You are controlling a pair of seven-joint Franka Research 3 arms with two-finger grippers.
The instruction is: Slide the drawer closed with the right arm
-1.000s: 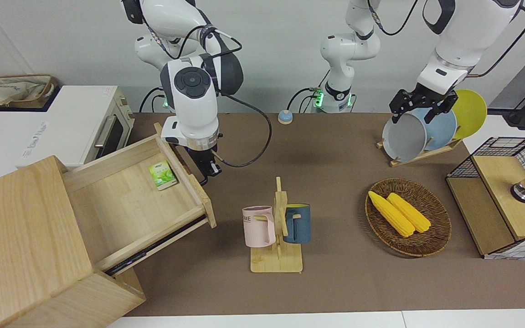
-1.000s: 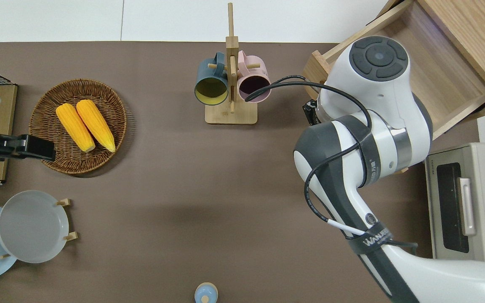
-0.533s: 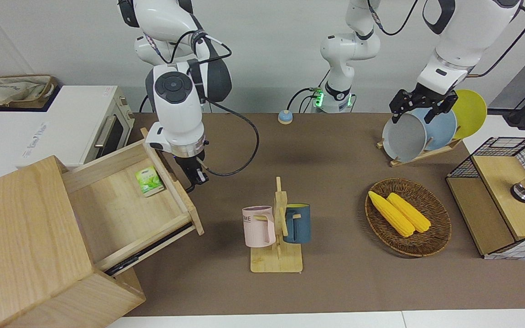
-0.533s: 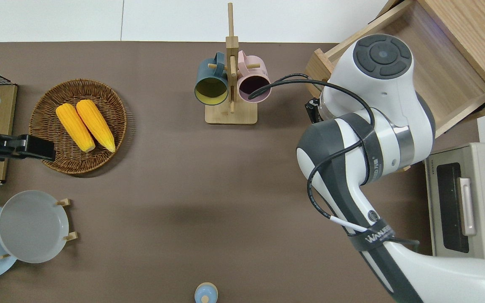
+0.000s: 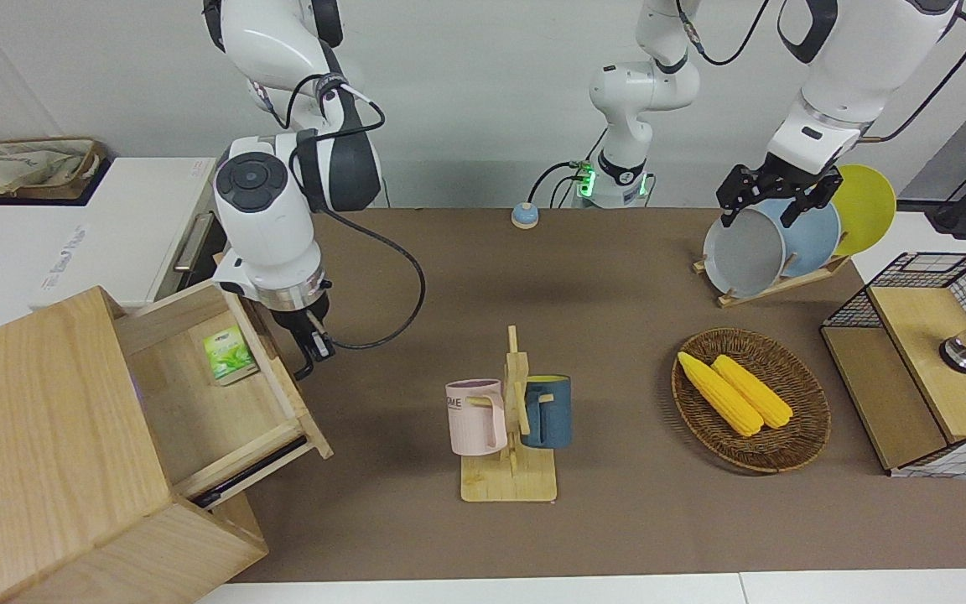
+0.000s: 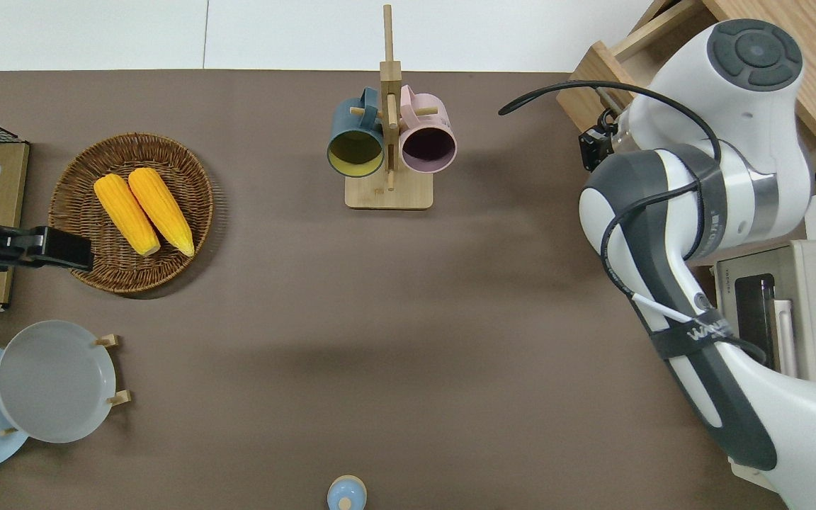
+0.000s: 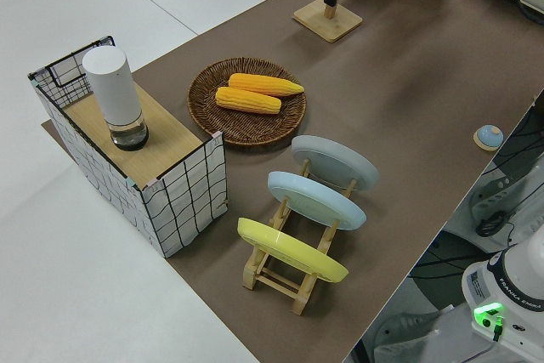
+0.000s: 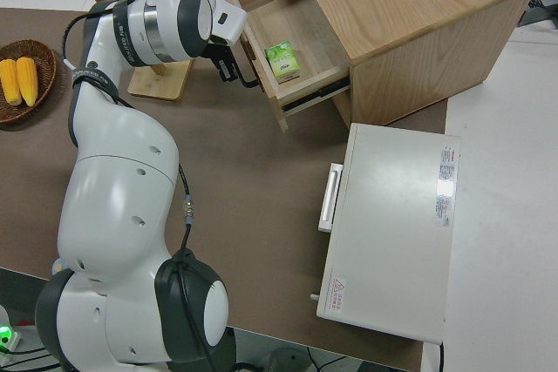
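Note:
The light-wood drawer stands partly open from the big pale wooden box at the right arm's end of the table. A green packet lies inside it. My right gripper is low against the drawer's front panel, at its black bar handle. The overhead view shows the gripper just off the panel's outer face, mostly hidden under the wrist. In the right side view the gripper touches the handle. The left arm is parked.
A white toaster oven stands beside the box, nearer the robots. A mug rack with two mugs stands mid-table. Toward the left arm's end are a wicker basket of corn, a plate rack and a wire-frame shelf.
The right gripper has moved toward the box with the drawer's front panel. The drawer has slid well into the box, and the green packet went with it. The left arm has not moved.

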